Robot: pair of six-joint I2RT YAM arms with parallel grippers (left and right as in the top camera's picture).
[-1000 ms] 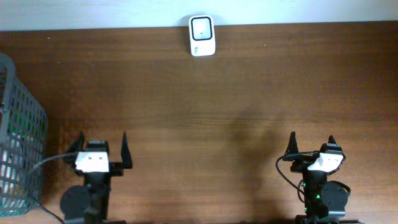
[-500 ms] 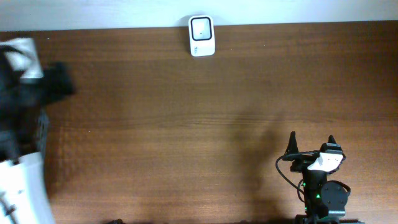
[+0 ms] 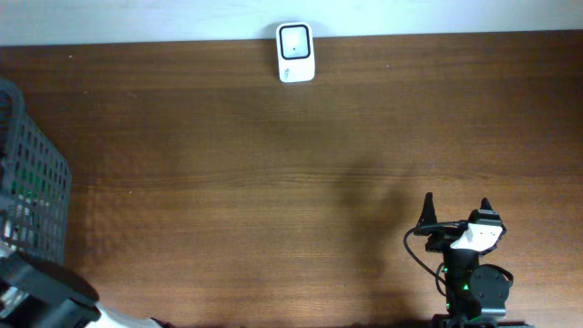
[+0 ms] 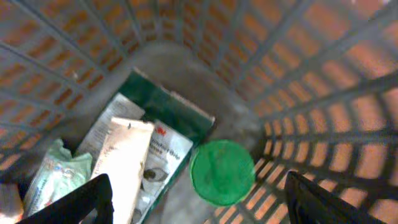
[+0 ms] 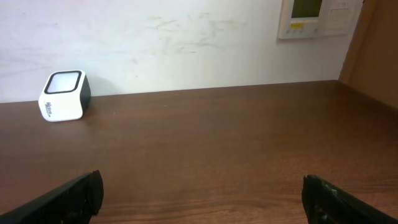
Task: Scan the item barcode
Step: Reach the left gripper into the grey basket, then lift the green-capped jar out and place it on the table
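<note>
Down in the grey basket [image 4: 323,81], only the L wrist cam gives me the goods: green round lid [image 4: 222,172], white packet [image 4: 124,165] lying over a dark green pack [image 4: 180,112], pale pouch [image 4: 59,171]. My left gripper [image 4: 198,183] hangs over them, fingers wide, nothing held. Overhead shows just mesh there, plus the scanner [image 3: 296,53] at the table [image 3: 273,164] far edge. My right gripper [image 3: 455,211] sits spread & empty.

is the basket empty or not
Not empty: the basket holds a round green item, a white box and a pale packet.
</note>
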